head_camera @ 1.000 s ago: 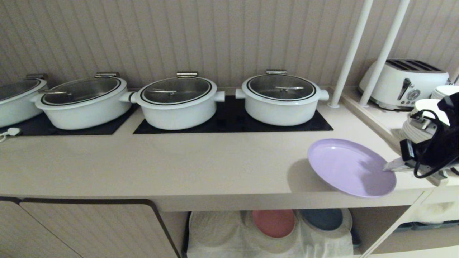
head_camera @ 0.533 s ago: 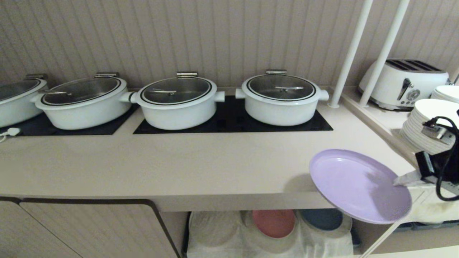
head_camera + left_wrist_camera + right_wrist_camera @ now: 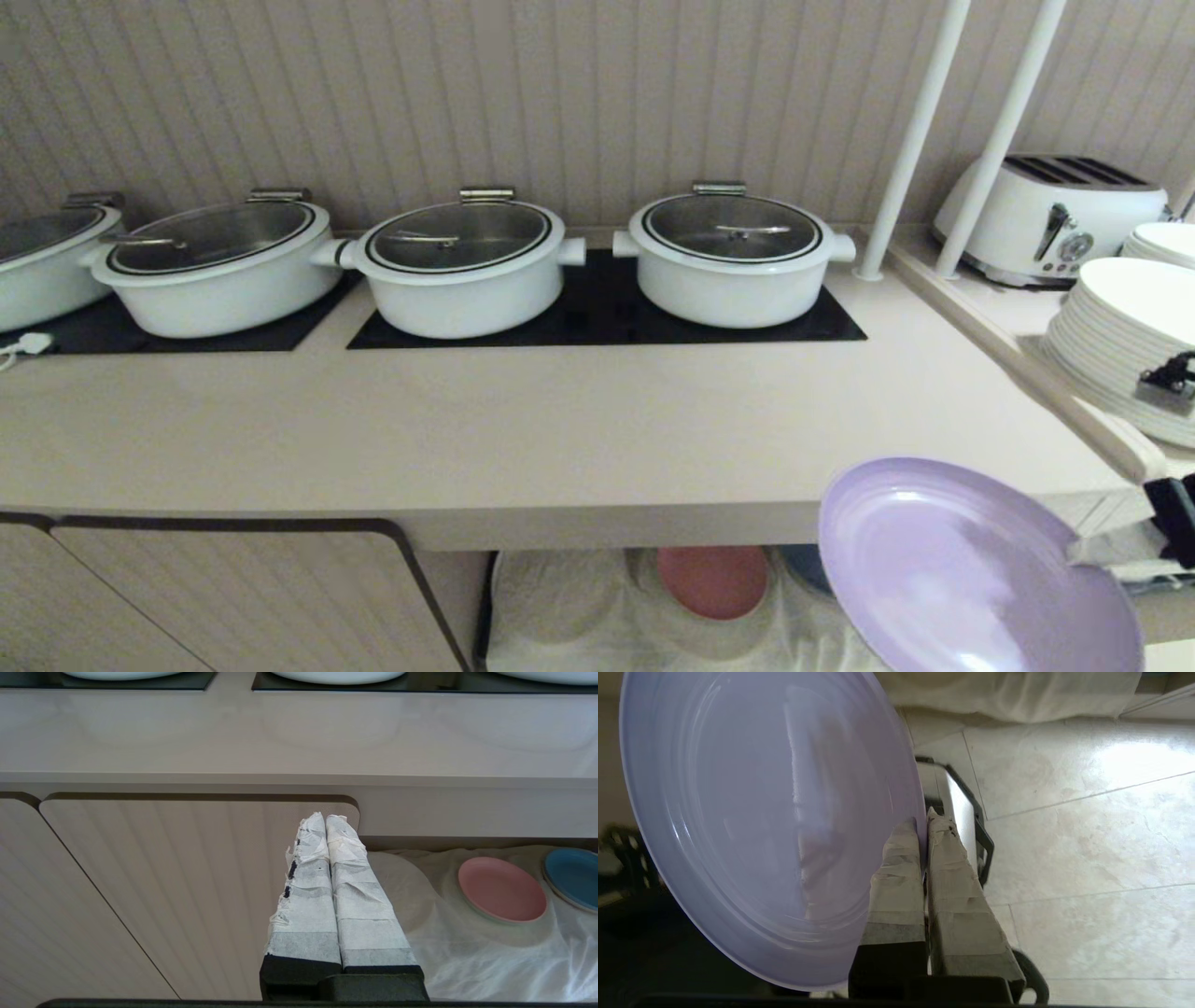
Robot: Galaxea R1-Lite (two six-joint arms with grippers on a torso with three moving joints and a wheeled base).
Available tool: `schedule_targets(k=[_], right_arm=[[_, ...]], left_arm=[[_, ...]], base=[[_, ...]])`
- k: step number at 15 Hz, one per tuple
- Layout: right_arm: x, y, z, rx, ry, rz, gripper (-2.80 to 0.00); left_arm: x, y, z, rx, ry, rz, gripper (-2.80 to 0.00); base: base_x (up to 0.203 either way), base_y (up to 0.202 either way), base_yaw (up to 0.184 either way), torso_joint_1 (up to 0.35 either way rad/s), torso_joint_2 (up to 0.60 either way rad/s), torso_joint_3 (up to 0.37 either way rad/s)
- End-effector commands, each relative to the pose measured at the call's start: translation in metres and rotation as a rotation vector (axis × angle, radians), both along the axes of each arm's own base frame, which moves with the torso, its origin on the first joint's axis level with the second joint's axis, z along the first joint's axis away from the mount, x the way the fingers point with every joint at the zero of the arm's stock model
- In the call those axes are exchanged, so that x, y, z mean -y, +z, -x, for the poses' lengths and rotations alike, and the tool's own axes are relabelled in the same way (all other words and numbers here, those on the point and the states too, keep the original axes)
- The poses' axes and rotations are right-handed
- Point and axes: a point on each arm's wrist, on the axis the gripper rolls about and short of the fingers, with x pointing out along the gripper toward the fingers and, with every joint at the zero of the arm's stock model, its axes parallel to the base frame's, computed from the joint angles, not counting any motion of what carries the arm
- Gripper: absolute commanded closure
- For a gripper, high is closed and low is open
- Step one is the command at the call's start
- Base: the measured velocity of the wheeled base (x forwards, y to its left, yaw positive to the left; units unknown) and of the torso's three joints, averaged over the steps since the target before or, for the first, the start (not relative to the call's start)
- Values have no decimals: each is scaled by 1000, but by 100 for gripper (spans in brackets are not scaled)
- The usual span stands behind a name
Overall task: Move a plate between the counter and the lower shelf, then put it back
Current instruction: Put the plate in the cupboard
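Note:
The lilac plate (image 3: 971,579) hangs tilted in the air at the lower right, in front of the front edge of the counter (image 3: 560,429). My right gripper (image 3: 1078,558) is shut on the plate's right rim. In the right wrist view its taped fingers (image 3: 896,877) pinch the rim of the plate (image 3: 761,826) over the tiled floor. The lower shelf (image 3: 560,607), lined with white cloth, opens under the counter to the left of the plate. My left gripper (image 3: 325,819) is shut and empty, parked in front of the cabinet door beside the lower shelf (image 3: 467,952).
Several white lidded pots (image 3: 462,266) stand on black cooktop panels at the back. A pink plate (image 3: 711,581) and a blue plate (image 3: 572,877) lie on the shelf cloth. Stacked white plates (image 3: 1120,327), a toaster (image 3: 1050,219) and two white poles (image 3: 910,140) stand at the right.
My right gripper has carried the plate nearer, from over the counter's right end to hanging in front of its front edge. The left arm has not moved.

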Motion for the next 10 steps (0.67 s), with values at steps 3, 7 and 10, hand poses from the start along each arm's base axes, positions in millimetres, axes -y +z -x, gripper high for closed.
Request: schedule_targets(k=[3,7,10], right_arm=[[-9,-2,38,9,73,28,0],[-15,-9,63,-25,156,41,0],[-18,-14,74,-30,161,40,0]], left_arm=[[0,0,0,-1,1,0,0],[0,0,0,-1,1,0,0],[0,0,0,-1,1,0,0]], base=[[0,0,0,0,0,0],[0,0,0,0,0,0],[0,0,0,0,0,0]])
